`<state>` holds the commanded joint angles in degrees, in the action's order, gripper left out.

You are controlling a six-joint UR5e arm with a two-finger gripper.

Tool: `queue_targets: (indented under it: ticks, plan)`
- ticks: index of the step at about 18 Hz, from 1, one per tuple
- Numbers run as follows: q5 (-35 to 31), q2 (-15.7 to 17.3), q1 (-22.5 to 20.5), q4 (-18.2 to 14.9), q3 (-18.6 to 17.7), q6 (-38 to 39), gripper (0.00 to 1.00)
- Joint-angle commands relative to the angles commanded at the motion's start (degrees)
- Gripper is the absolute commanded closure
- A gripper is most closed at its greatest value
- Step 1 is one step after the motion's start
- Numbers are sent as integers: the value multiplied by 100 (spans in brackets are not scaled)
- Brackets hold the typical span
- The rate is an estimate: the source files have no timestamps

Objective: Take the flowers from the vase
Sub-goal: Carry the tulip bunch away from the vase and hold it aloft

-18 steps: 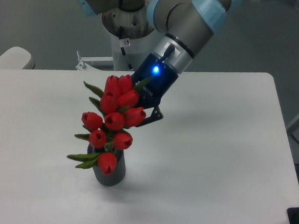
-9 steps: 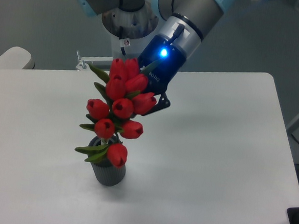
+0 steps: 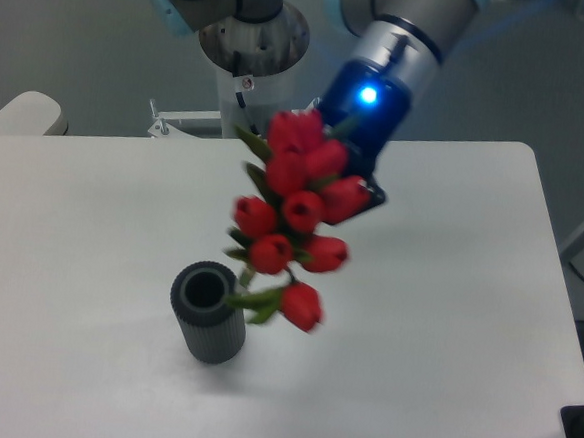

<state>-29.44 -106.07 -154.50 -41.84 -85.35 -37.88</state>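
The flowers [image 3: 294,219], a bunch of red tulip buds with green leaves, hang in the air above the table, clear of the vase and to its upper right. They look slightly blurred. My gripper [image 3: 359,196], dark blue with a lit blue light, is behind the bunch and shut on it; its fingertips are mostly hidden by the buds. The vase [image 3: 207,311], a dark grey ribbed cylinder, stands upright on the white table with its round mouth showing nothing inside.
The white table [image 3: 437,289] has a rounded right corner and a front edge near the bottom of the view. The arm's base [image 3: 253,36] stands behind the table's far edge. A pale rounded object [image 3: 19,115] lies at the far left.
The gripper has risen and moved right with the flowers. The stems have come out of the vase, which has stayed in place and now shows an open mouth.
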Motion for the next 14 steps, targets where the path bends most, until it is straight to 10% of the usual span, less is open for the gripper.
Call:
queue_targets:
  ticks: [14]
  plan:
    - [9,-801,-493,9,660,-641,74]
